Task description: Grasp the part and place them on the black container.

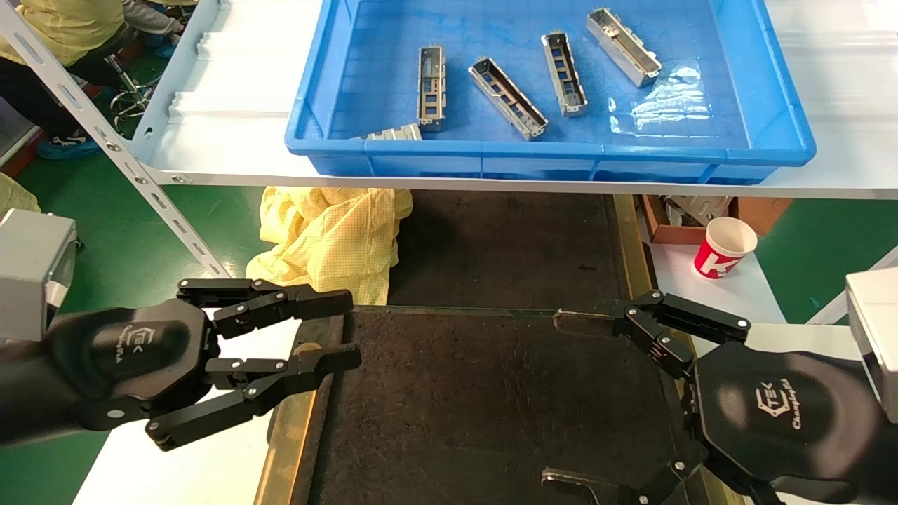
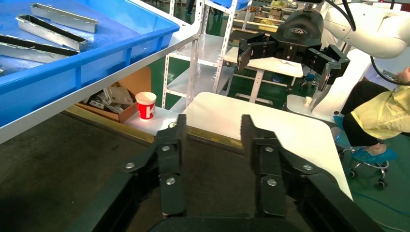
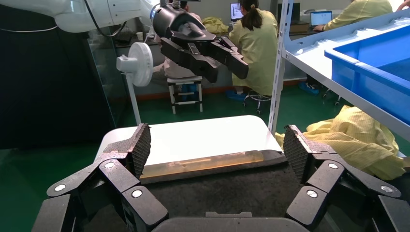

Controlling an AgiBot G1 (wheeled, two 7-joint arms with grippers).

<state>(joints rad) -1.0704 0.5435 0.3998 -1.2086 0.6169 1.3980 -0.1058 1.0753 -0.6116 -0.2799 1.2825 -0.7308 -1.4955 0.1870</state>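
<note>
Over the near left edge of the black container (image 1: 491, 393), the left end effector (image 1: 337, 331) hovers with its fingers apart and empty, while the right end effector (image 1: 572, 400) hangs over the container's near right side, spread wide and also empty. Farther off, on the raised white surface (image 1: 231, 126), five silver parts lie loose in the blue bin (image 1: 786, 112); the part (image 1: 508, 97) near the middle looks light, stiff and slippery, probably best pinched across its narrow width at mid-length.
</note>
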